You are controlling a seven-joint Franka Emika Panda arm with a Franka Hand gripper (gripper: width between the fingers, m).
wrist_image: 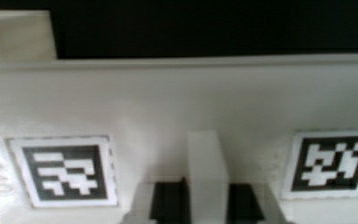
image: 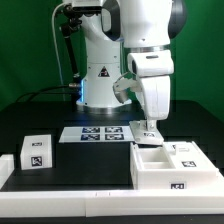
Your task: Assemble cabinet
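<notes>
The white cabinet (image: pixel 172 168) lies at the exterior view's right, near the front, with open compartments facing up and a tag on its front wall. My gripper (image: pixel 150 128) points straight down over its far edge. In the wrist view a white cabinet panel (wrist_image: pixel 176 110) fills the frame, with one tag (wrist_image: pixel 66 172) on each side of the fingers. A raised white rib (wrist_image: pixel 206 165) runs between my two dark fingers (wrist_image: pixel 165 203). The gripper (wrist_image: pixel 206 198) is shut on that rib.
The marker board (image: pixel 98 133) lies flat behind the cabinet, mid-table. A small white tagged cube (image: pixel 38 152) stands at the exterior view's left, with another white piece (image: pixel 5 166) at the left edge. A white ledge (image: pixel 90 205) runs along the front. The robot base (image: pixel 100 70) stands behind.
</notes>
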